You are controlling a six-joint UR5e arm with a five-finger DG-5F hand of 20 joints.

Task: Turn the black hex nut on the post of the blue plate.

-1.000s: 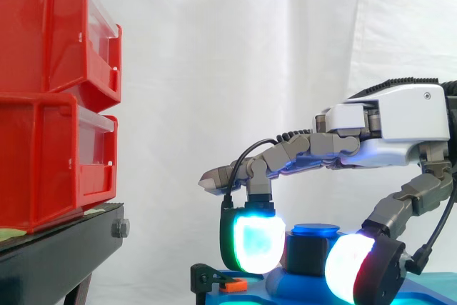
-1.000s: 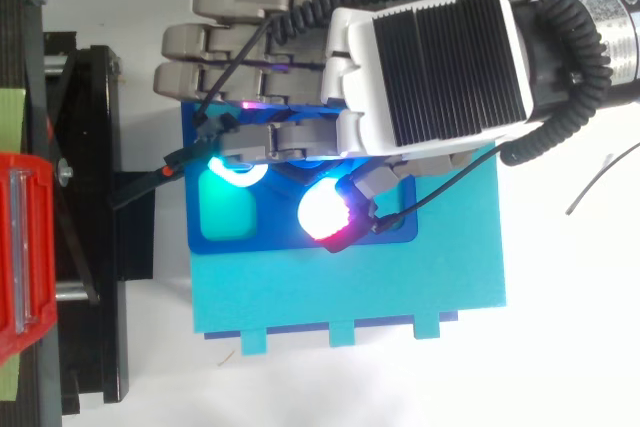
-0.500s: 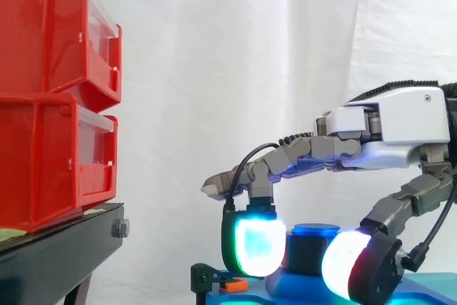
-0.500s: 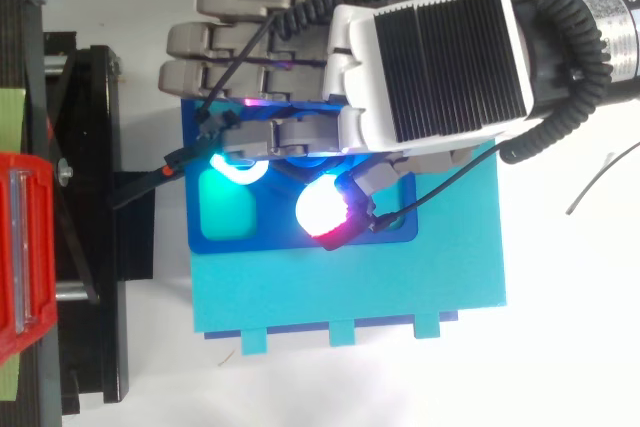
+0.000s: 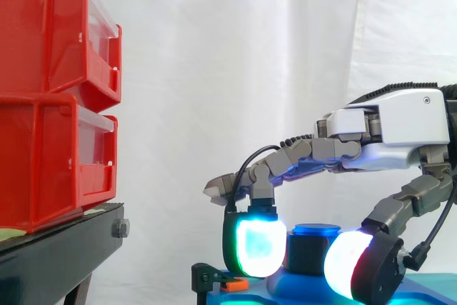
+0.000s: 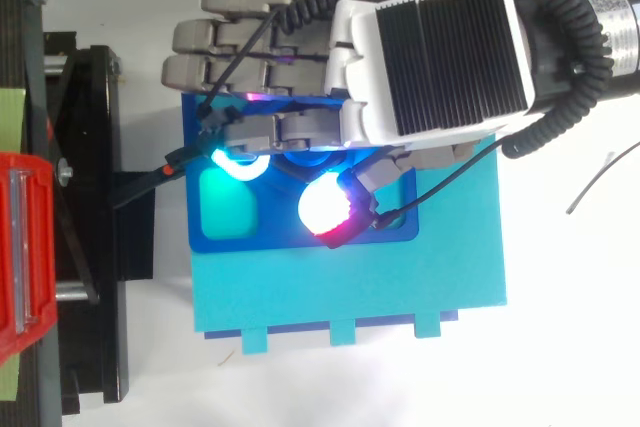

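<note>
The black hex nut [image 5: 307,253] sits on the post, whose blue cap [image 5: 315,231] shows just above it, on the blue plate [image 6: 228,235]. My hand [image 6: 432,65] reaches in from the right and hangs low over the plate. One finger bends down, and its cyan-glowing pad [image 5: 255,248] rests against the nut's left side. The thumb's white and red pad [image 5: 351,265] presses the right side, so the nut is pinched between them. The other fingers [image 6: 222,39] lie straight beyond the plate's far edge. In the top view the hand covers the nut.
Two red bins [image 5: 53,98] are stacked on the black stand [image 5: 61,251] at the left. The blue plate lies on a larger cyan base [image 6: 350,292]. A small black and orange clip [image 5: 218,281] sits at the plate's left edge.
The hand has shifted slightly, and its bent finger has dipped a little and moved right. Both pads stay at the nut.
</note>
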